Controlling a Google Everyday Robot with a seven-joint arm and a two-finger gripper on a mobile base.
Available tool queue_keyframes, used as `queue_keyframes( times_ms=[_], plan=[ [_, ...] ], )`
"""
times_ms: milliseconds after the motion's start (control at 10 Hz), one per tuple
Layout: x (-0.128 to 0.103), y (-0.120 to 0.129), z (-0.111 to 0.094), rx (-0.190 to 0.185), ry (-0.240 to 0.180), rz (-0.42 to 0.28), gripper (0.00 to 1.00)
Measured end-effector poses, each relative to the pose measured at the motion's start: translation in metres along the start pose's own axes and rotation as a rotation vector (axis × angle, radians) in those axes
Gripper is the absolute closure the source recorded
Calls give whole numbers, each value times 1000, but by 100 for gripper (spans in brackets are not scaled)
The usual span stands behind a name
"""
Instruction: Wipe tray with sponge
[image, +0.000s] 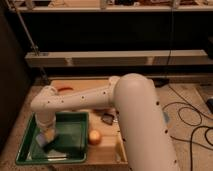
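Down in tray: claw, sponge

The arm blocked much of the table.
The gripper sat low in the tray, half covering the sponge; plate mostly hidden.

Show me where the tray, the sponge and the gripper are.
tray (75, 131): camera view, bare green floor, right half.
sponge (41, 137): camera view, its yellow top, inside the tray.
gripper (50, 133): camera view, arm's lower end, down in the tray at the sponge.
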Motion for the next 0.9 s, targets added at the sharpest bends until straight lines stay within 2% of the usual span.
queue_keyframes(
  times_ms=[200, 400, 700, 900],
  plan=[
    [-15, 30, 4, -24, -13, -16, 87],
    [-3, 53, 2, -36, -10, 13, 87],
    [43, 91, -13, -25, 20, 134, 87],
    [74, 99, -20, -3, 38, 217, 87]
  ],
)
